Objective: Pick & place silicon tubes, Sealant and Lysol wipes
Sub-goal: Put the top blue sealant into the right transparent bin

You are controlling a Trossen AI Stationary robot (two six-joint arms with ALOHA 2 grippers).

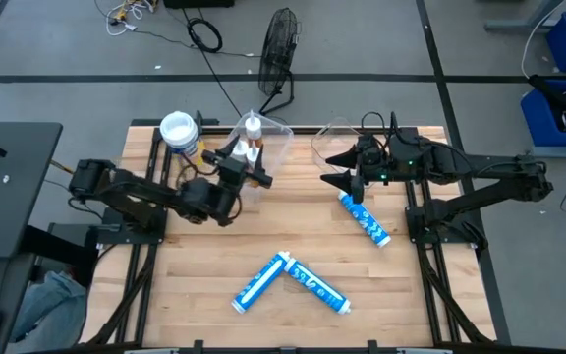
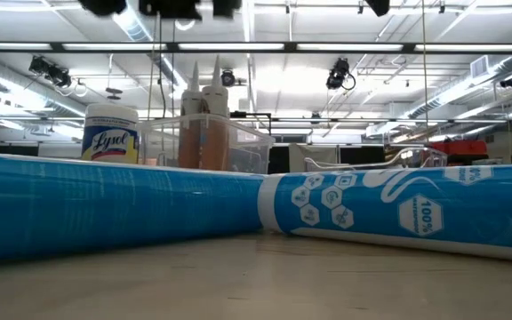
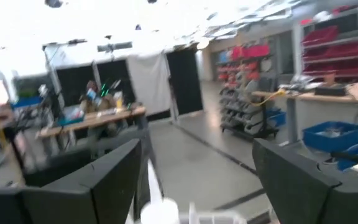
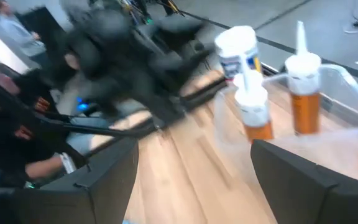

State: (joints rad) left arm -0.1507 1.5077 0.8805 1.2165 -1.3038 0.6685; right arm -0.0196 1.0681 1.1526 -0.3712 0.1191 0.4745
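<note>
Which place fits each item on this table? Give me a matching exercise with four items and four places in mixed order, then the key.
Items:
1. Lysol wipes
2. orange tubes
3. blue-white pair
4. lone blue-white tube

Places:
A. lying flat close to the right tool
B. upright inside the clear bin
C. standing at the table back left, outside the bin
D. lying in a V near the front edge

Pairs: 1-C, 2-B, 3-D, 4-A
</note>
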